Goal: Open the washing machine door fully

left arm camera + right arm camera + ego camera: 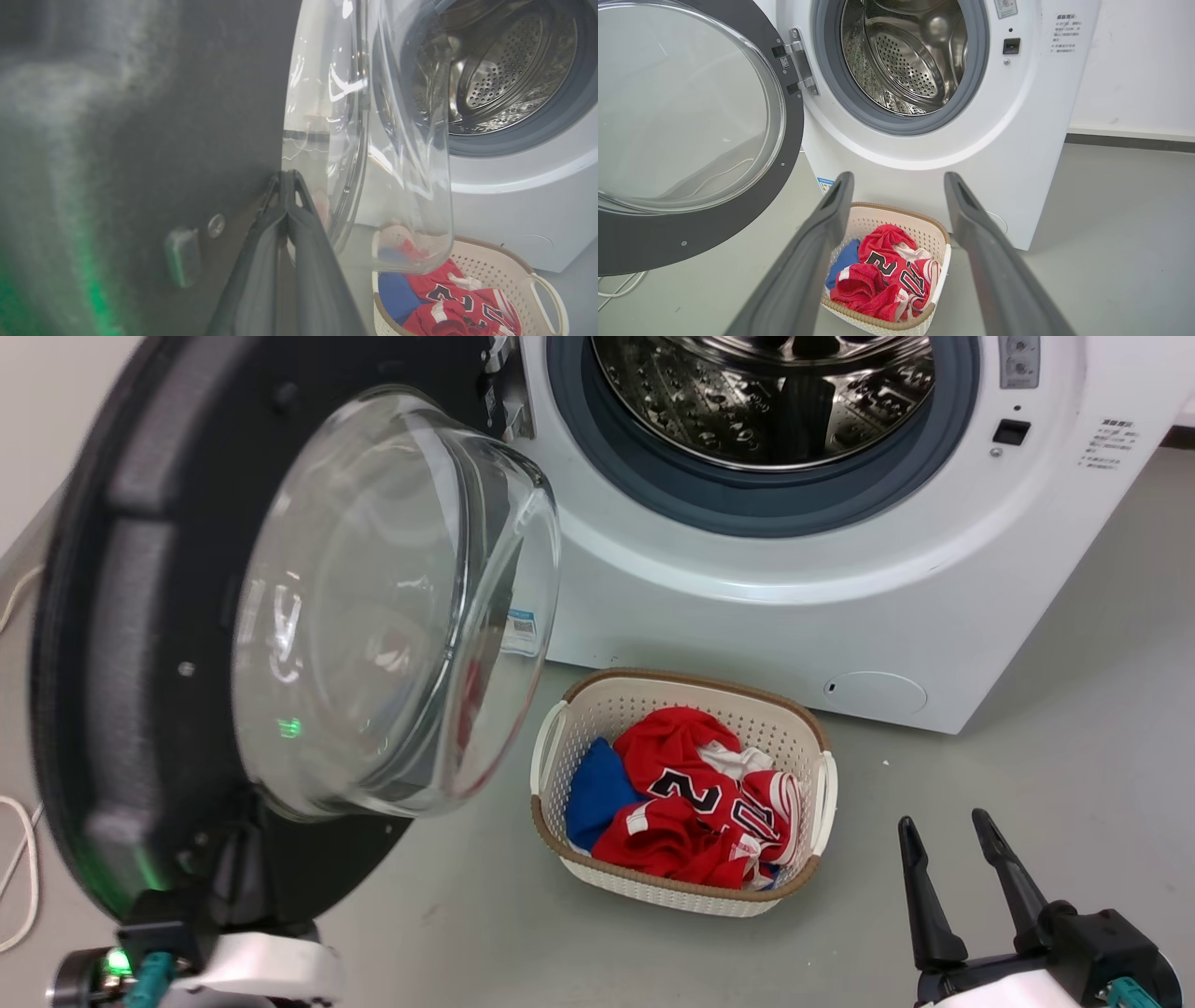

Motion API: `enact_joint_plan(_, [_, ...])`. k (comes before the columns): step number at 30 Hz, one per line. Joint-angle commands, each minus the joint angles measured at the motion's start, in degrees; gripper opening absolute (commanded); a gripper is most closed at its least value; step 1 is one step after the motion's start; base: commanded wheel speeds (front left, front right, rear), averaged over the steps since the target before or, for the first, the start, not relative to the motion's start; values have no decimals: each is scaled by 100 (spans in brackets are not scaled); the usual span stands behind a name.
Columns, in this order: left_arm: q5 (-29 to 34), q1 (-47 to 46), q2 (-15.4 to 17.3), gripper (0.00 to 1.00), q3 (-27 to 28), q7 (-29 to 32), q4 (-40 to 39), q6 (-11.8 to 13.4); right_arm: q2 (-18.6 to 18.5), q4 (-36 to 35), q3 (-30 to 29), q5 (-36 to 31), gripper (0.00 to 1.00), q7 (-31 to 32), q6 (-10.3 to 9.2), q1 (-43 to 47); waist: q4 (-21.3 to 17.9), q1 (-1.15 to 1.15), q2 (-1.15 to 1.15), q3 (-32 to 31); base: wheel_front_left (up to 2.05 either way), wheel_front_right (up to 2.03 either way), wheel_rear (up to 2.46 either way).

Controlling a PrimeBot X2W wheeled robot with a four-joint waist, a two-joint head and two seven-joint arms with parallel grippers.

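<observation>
The washing machine door (112, 709) stands swung out from the white machine (747, 625), its inner face and bulging glass bowl (392, 607) turned toward me. It hangs on a metal hinge (798, 60) left of the steel drum opening (901, 56). My left gripper (286, 177) is shut with nothing between its fingers, the tips resting against the door's black inner face (140, 140) just beside the glass bowl (373, 140). My right gripper (943, 823) is open low at the right, away from the door and facing the machine; its fingers (822, 233) frame only empty air.
A cream laundry basket (691, 679) with red and blue clothes (691, 793) sits on the grey floor in front of the machine, right of the door's lower edge. A white cable (23, 859) lies on the floor at the far left.
</observation>
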Motion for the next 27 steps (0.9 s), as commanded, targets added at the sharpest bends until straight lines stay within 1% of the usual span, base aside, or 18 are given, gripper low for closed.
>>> enact_joint_plan(1, [-15,-132,48,0,188,-15,18,28,14,-13,0,-53,100,-9,-2,-53,25,0,0,53,0,0,0])
enact_joint_plan(3, [5,-208,30,0,367,-15,9,52,14,-27,-4,-86,100,-9,-2,-91,42,0,0,109,0,0,0])
enact_joint_plan(6, [-24,-359,85,0,715,-14,60,41,14,-54,-7,-120,100,-10,-2,-145,53,0,0,210,0,0,0])
enact_joint_plan(8, [7,-406,47,0,853,-14,63,61,14,-66,-24,-153,100,-9,-2,-162,62,0,0,279,0,0,0])
enact_joint_plan(12, [-1,-574,59,0,1160,-9,186,-11,14,-83,-52,-211,100,-9,-2,-228,79,0,0,445,0,0,0])
enact_joint_plan(16, [-11,-738,95,0,1343,-9,344,-84,14,-93,-60,-272,100,-10,-3,-304,90,0,0,579,0,0,0])
enact_joint_plan(27, [29,-1417,232,0,1964,-9,885,-274,13,-99,-42,-404,100,-9,-3,-559,5,0,0,975,0,0,0])
